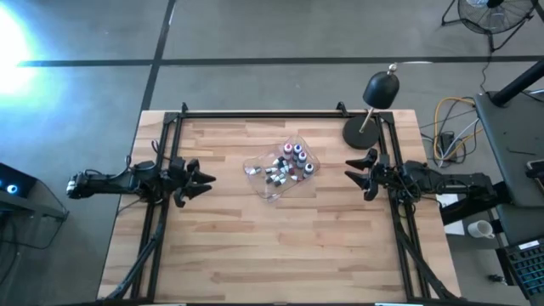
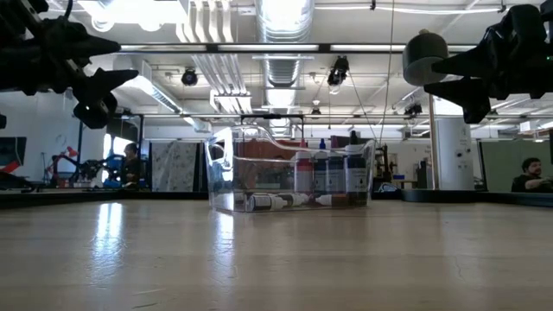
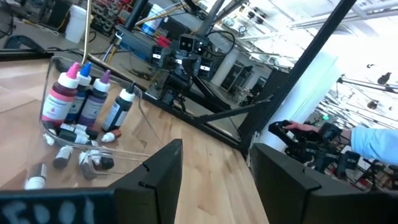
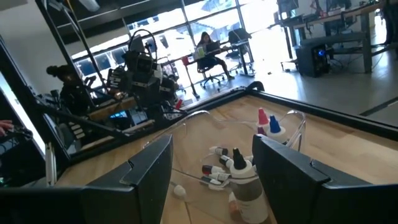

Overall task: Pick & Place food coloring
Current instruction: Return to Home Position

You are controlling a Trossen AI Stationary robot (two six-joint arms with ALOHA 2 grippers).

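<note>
Several tiny food coloring bottles (image 1: 286, 164) sit inside a clear plastic tray (image 1: 255, 170) at the table's middle; some stand upright (image 2: 333, 177), some lie on the tray's floor (image 2: 272, 201). They also show in the left wrist view (image 3: 78, 99) and the right wrist view (image 4: 239, 165). My left gripper (image 1: 206, 179) hangs open and empty above the table's left side. My right gripper (image 1: 350, 166) hangs open and empty above the right side. Both point at the tray, well apart from it.
A black domed lamp (image 1: 380, 89) on a round base (image 1: 360, 130) stands at the table's far right, just beyond my right gripper. A black frame rail (image 1: 255, 115) runs along the far edge. Bare wood lies toward the near edge. People sit in the room behind.
</note>
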